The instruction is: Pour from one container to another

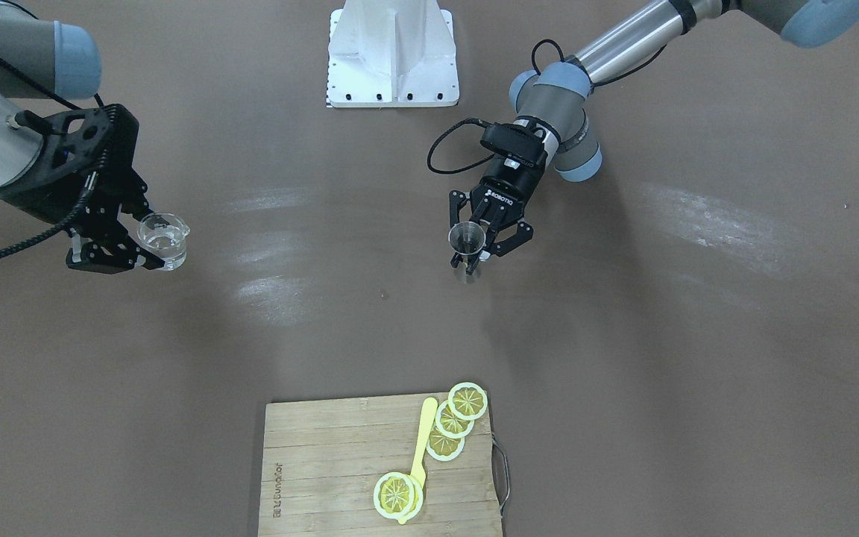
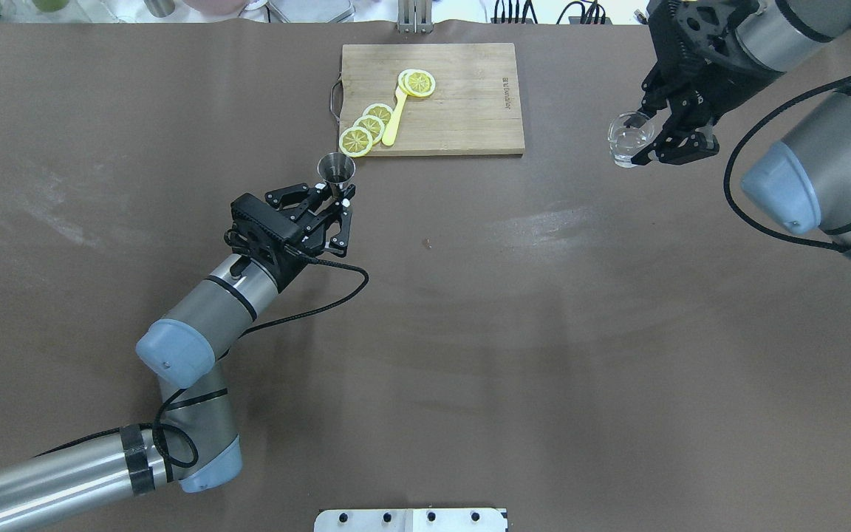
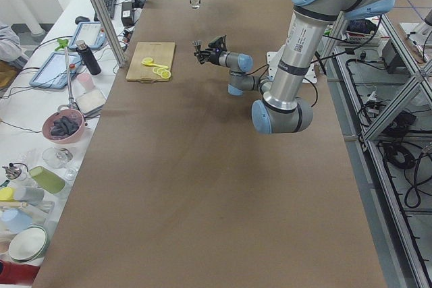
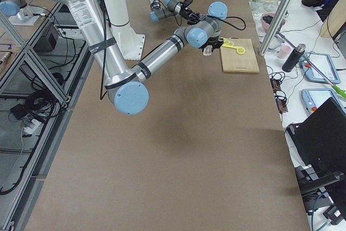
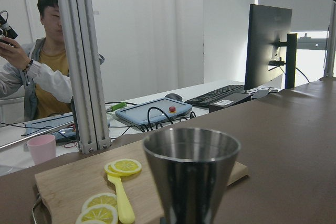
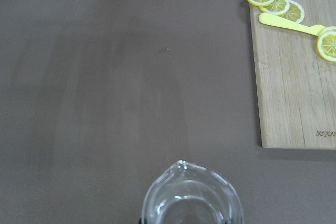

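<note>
Glass (image 1: 163,240) — one, in right gripper (image 1: 145,240); jigger (image 1: 467,239) — one, in left gripper (image 1: 472,258)

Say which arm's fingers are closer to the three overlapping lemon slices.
Left. The left fingers, gripping the jigger, sit just robot-side of the slices; the right fingers, holding the glass, are beyond the board's other end.

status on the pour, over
Left gripper shut on jigger, upright. Right gripper shut on glass, far from jigger, pour already done. Cutting board near the line between them.
</note>
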Controlling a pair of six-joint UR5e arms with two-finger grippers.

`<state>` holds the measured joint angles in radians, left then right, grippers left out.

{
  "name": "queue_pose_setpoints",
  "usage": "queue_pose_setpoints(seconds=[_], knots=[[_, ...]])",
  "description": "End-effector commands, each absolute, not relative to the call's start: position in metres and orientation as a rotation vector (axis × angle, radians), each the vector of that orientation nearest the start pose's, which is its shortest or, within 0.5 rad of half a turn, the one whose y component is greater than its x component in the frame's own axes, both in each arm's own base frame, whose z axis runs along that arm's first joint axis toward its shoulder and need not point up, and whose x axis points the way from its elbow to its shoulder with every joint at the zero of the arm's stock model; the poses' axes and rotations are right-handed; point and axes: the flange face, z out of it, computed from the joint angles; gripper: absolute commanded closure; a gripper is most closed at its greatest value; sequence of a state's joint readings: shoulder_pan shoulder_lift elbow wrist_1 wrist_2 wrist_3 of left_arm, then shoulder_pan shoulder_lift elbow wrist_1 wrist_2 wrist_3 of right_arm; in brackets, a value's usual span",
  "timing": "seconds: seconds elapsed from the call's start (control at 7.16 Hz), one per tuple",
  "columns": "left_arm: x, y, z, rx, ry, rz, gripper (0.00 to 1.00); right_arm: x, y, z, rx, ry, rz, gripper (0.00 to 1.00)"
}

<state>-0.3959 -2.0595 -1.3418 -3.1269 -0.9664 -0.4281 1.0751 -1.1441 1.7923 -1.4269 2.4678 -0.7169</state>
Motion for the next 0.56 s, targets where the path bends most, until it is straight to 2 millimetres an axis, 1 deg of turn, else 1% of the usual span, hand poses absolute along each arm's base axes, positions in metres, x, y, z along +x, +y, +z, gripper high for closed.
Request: queue_pose_setpoints(seconds=[0.0,0.14,0.28,0.42], knots=[[0.462,-0.428,0.388,1.503,0.887,-0.021,1.0,-0.217,-0.572,0.325,0.982,-0.859,-1.415,1.0],[0.432,-0.432,0.415,1.508,0.878,-0.018,1.0,-0.221,-0.582,0.347,1.025,-0.858,-1.422,1.0],[0.398,-0.441,0.44,1.498,0.832,-0.01,1.0,-0.226,-0.589,0.366,1.043,-0.875,-1.386,1.0],[0.366,-0.446,0.475,1.473,0.793,0.012,1.0,-0.229,-0.595,0.383,1.071,-0.884,-1.37,1.0]])
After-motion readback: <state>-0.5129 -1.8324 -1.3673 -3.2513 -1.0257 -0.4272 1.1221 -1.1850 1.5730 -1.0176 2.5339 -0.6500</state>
